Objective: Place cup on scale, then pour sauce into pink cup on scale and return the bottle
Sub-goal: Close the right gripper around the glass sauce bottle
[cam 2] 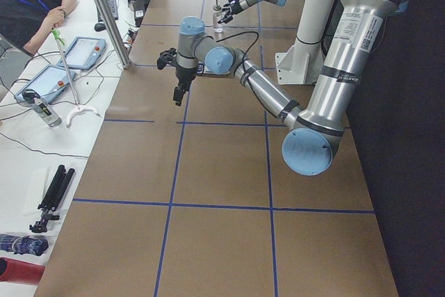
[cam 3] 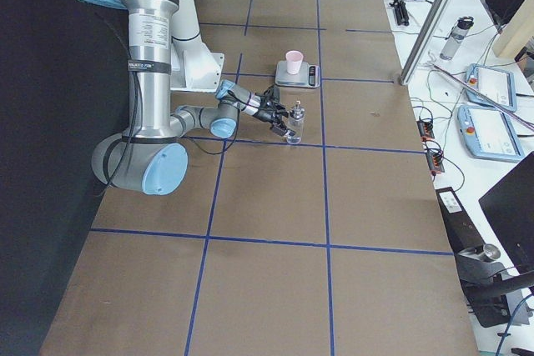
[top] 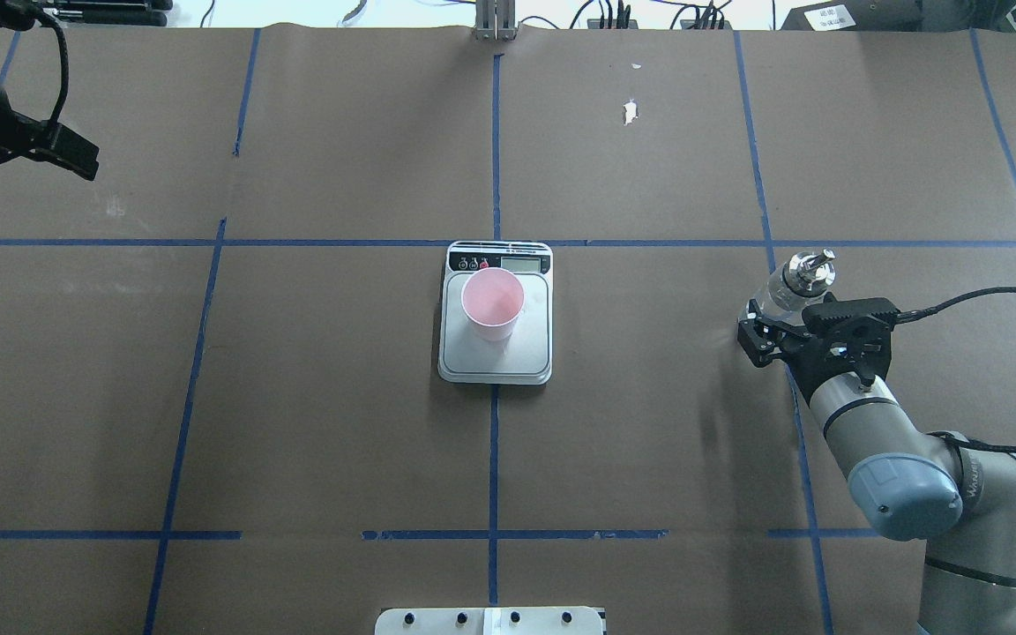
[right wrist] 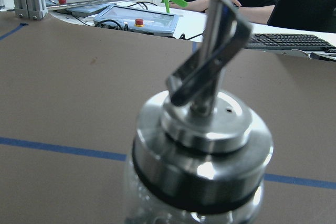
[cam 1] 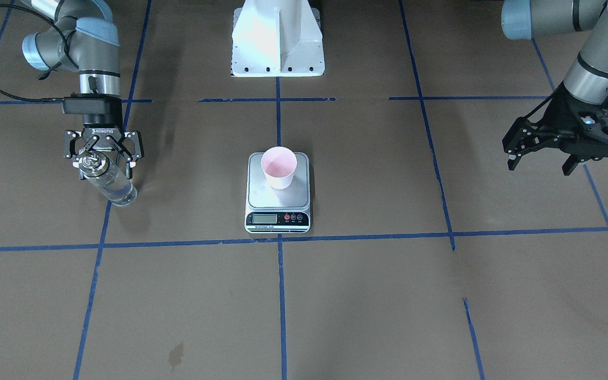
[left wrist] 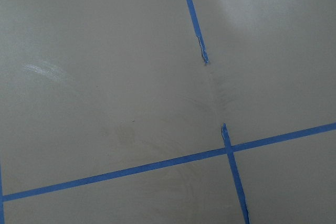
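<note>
Bottle (cam 1: 107, 182) and right gripper (cam 1: 104, 164) sit at the left of the front-facing view. The bottle is clear glass with a shiny metal collar, and the fingers are open around the glass on both sides just under that collar. It stands well apart from the scale (cam 1: 277, 199), which lies mid-table. The pale pink cup (cam 1: 278, 168) is upright on the back part of the scale's grey plate. The left gripper (cam 1: 539, 164) hangs at the right, fingers spread wide and empty.

From overhead, the bottle (top: 786, 287) is at the right with the right gripper (top: 773, 326) on its robot side. The cup (top: 492, 304) stands on the scale (top: 495, 362), nearer the display end. Only a black edge of the left gripper (top: 49, 150) shows in the top left corner.

In the left side view, the near arm's gripper (cam 2: 179, 78) hangs over the bare brown table (cam 2: 222, 165). Far off, the other arm is at the bottle (cam 2: 217, 15), which is very small here.

In the right side view, the bottle (cam 3: 294, 127) is upright beside a blue tape line (cam 3: 375, 148). Whether its base touches the table I cannot tell. The cup (cam 3: 294, 62) and scale (cam 3: 298, 77) lie beyond it.

The left wrist camera shows only table paper (left wrist: 105, 77) and tape (left wrist: 157, 165).

The right wrist camera shows the bottle's collar (right wrist: 205, 145) and spout (right wrist: 215, 51) close up and blurred, with the fingers out of frame. Behind them is a keyboard (right wrist: 294, 40) on a desk.
</note>
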Motion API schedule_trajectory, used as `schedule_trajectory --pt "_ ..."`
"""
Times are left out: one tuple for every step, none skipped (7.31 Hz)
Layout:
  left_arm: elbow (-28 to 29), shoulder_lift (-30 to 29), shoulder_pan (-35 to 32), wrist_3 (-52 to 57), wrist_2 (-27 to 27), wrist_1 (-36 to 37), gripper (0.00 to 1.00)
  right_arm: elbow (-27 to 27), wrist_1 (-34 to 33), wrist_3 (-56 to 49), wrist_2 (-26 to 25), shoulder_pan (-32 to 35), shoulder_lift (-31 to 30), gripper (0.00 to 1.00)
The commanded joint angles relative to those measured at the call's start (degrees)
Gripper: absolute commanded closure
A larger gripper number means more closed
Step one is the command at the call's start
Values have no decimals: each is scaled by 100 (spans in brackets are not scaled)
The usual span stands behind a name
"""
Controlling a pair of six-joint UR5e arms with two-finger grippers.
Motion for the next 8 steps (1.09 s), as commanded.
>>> schedule_trajectory --pt "-4 0 1 -1 -1 0 0 -28 -4 -4 73 67 13 0" --pt "-4 0 -7 7 -1 0 0 -28 -4 -4 134 102 22 0" --pt "-4 0 -7 8 -1 0 0 -46 -4 -4 144 129 100 0" --pt "5 0 1 -1 -1 0 0 -107 -4 -4 152 129 170 0" --pt "5 0 -7 -1 -1 0 0 -108 -4 -4 161 138 180 0" --pt "-4 0 -7 -1 -1 0 0 -108 5 -4 179 138 180 0" --pt "-4 0 -7 -1 -1 9 0 -108 5 -4 240 181 180 1" --pt "-13 -9 -7 -1 -1 9 0 -108 5 -4 240 190 180 1"
